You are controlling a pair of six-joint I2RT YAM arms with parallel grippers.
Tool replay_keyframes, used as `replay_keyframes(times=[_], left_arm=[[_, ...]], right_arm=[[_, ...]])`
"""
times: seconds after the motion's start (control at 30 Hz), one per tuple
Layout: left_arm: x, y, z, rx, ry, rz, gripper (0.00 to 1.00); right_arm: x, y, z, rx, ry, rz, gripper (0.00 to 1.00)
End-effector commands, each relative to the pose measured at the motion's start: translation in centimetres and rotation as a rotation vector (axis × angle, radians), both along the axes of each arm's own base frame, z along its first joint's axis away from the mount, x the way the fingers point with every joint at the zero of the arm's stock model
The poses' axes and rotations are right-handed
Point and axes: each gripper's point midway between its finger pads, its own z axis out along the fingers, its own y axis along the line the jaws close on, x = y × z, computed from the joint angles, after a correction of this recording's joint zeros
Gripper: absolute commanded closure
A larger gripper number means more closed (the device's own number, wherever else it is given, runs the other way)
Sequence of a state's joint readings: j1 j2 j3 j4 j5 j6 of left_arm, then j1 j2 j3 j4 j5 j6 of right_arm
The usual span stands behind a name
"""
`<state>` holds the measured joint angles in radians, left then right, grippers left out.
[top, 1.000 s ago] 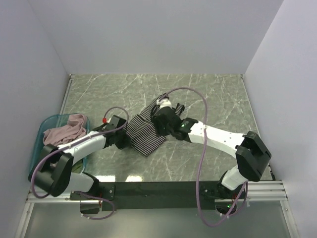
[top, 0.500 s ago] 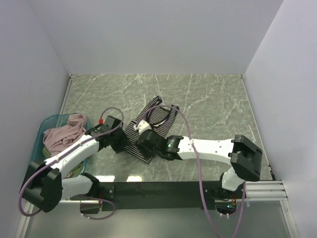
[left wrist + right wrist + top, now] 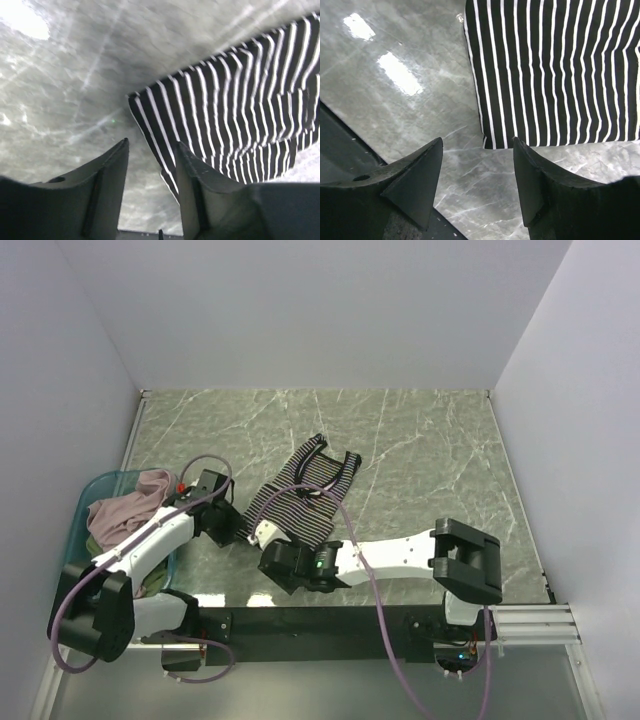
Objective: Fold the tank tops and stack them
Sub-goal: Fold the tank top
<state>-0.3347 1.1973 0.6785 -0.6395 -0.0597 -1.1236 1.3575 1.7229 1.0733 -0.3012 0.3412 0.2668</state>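
The black-and-white striped cloth tank top (image 3: 300, 498) lies spread flat on the grey-green marbled tabletop (image 3: 430, 450). It sits a little left of the middle and nearer the front edge than the back. It rests at a slant, with its dark-edged neck and straps pointing toward the far edge and its straight hem toward the near-left. The cloth looks mostly smooth, with a shallow crease or two across the stripes.

The left gripper (image 3: 150, 145) hangs low just beside the left-hand corner of the hem. Its two dark fingers (image 3: 107, 192) are spread apart with only bare marble and the very edge of the cloth between them, so it grips nothing.

The right gripper (image 3: 477, 142) hovers over the near corner of the hem from the front-edge side. Its jaws also stand open and empty, and the corner of the striped cloth sits just beyond the gap. That arm stretches low along the front edge of the tabletop, from its base at the right.

A teal plastic tub (image 3: 84, 508) stands well to the left, against the left edge of the tabletop. A dusty pink tank top (image 3: 135, 502) is heaped loosely in it. The left arm crosses over the tub's near end.
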Motion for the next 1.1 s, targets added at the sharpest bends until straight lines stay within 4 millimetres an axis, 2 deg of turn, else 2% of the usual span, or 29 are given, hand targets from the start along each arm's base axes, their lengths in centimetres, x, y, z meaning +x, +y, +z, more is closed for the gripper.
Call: replay_keyframes(times=[0.0,0.27,0.4,0.5,0.6,0.63,0.73,0.83,0.97,1.07], left_arm=[[0.9,1.0,-0.8,0.003,-0.035,0.051,0.54],[1.1,1.6,-2.6,0.015,-0.046,0.084,0.58],[1.5,1.9,-2.8,0.024,-0.068,0.11,0.58],[2.2,2.0,-2.9,0.033,-0.084,0.115,0.62],[3.0,1.9,-3.1,0.036,-0.098,0.115,0.68],[3.2,1.8,-3.2,0.031,-0.098,0.117,0.74],[3.8,1.6,-3.4,0.028,-0.105,0.118,0.84],[4.3,1.8,-3.2,0.043,-0.115,0.124,0.96],[4.8,1.7,-2.8,0.052,-0.122,0.106,0.99],[4.9,1.7,-2.6,0.062,-0.121,0.09,0.99]], right_arm=[[1.0,0.5,0.8,-0.017,-0.078,-0.021,0.35],[1.2,0.0,-1.1,-0.124,-0.135,-0.019,0.43],[1.6,-0.4,-1.8,-0.163,-0.155,-0.035,0.46],[2.1,-0.7,-2.0,-0.196,-0.19,-0.053,0.51],[2.3,-0.7,-2.0,-0.209,-0.201,-0.053,0.6],[2.3,-0.6,-1.9,-0.205,-0.202,-0.052,0.69],[2.5,-0.4,-1.5,-0.207,-0.211,-0.049,0.84],[2.7,0.1,-0.8,-0.197,-0.222,-0.046,0.92],[2.4,0.8,0.3,-0.156,-0.211,-0.028,0.87],[2.1,1.1,0.9,-0.125,-0.193,-0.016,0.87]])
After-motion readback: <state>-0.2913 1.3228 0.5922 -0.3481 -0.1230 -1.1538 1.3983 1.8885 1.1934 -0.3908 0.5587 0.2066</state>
